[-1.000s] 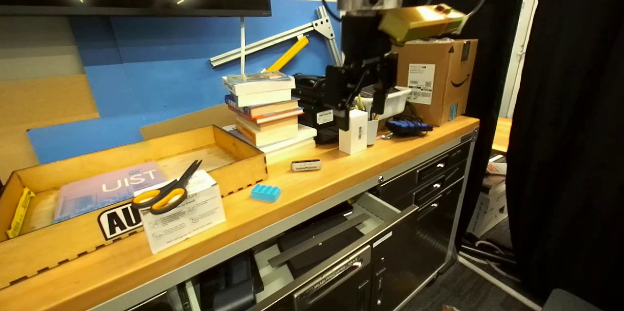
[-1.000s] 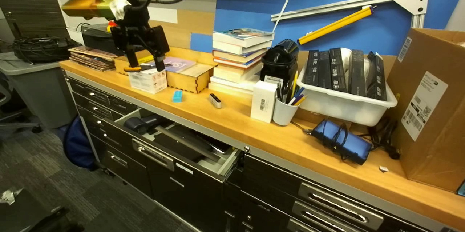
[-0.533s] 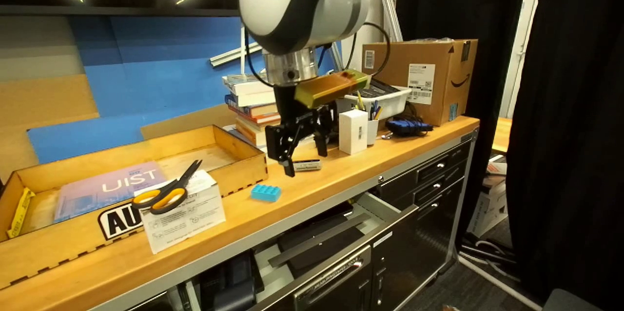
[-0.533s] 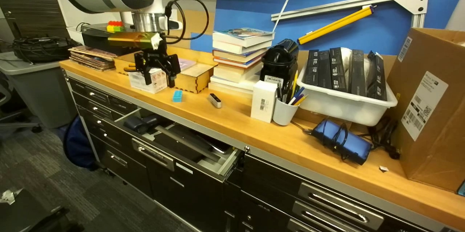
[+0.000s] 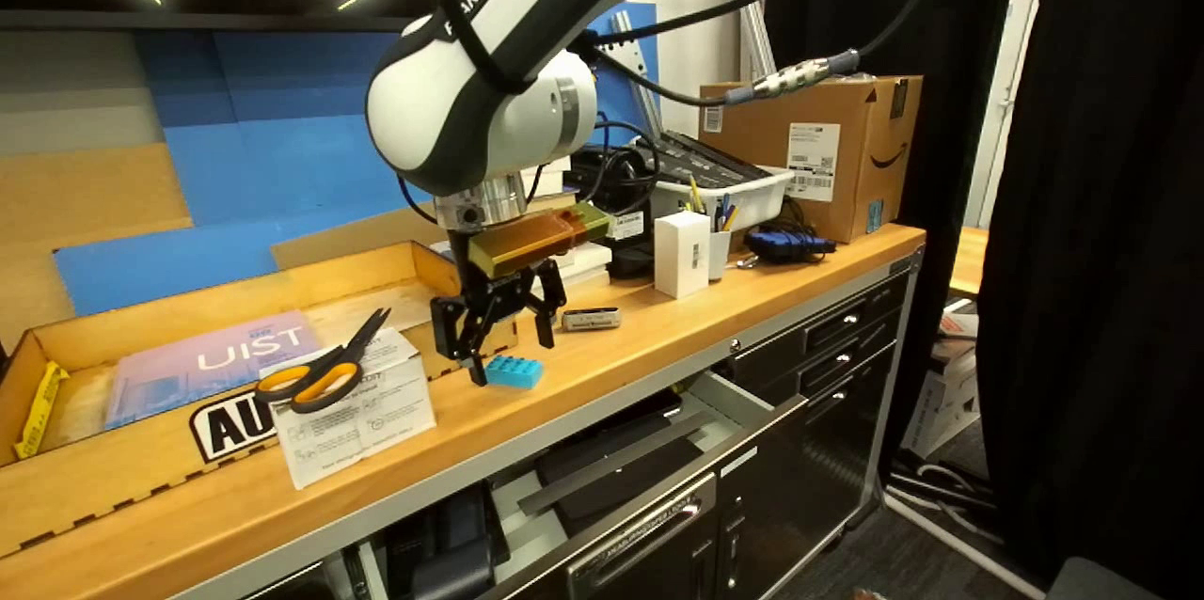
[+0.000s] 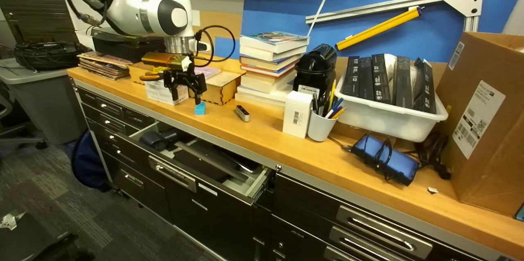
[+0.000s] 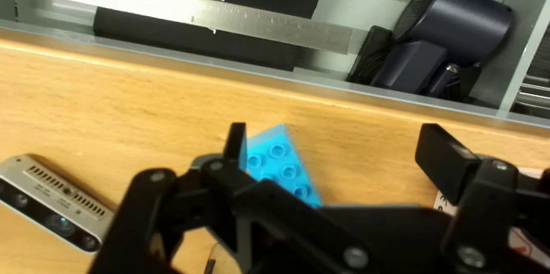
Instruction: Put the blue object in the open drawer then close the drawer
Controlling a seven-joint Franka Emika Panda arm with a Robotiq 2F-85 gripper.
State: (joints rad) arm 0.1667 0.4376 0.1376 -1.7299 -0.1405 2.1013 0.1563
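The blue object is a small light-blue toy brick with round studs. It lies flat on the wooden worktop near the front edge and shows in both exterior views [image 5: 514, 373] [image 6: 200, 109] and in the wrist view [image 7: 279, 164]. My gripper [image 5: 511, 357] is open and points down just over the brick; it also shows in an exterior view [image 6: 186, 100]. In the wrist view, the brick appears near the left finger [image 7: 234, 143], which hides part of it; the right finger stands well apart. Whether a finger touches it I cannot tell. The drawer [image 6: 229, 201] below the worktop is pulled open.
The drawer holds a steel ruler [image 7: 275, 22] and a dark hair-dryer-like object [image 7: 459, 20]. A white box [image 5: 376, 412] with scissors [image 5: 329, 374] stands by a wooden tray [image 5: 470, 323]. A small camera [image 5: 591, 319], stacked books [image 6: 272, 54] and a white carton [image 6: 297, 113] stand nearby.
My gripper has come down and across the worktop from near the white carton, in an exterior view, to just over the brick. It stays open. The brick and drawer have not moved.
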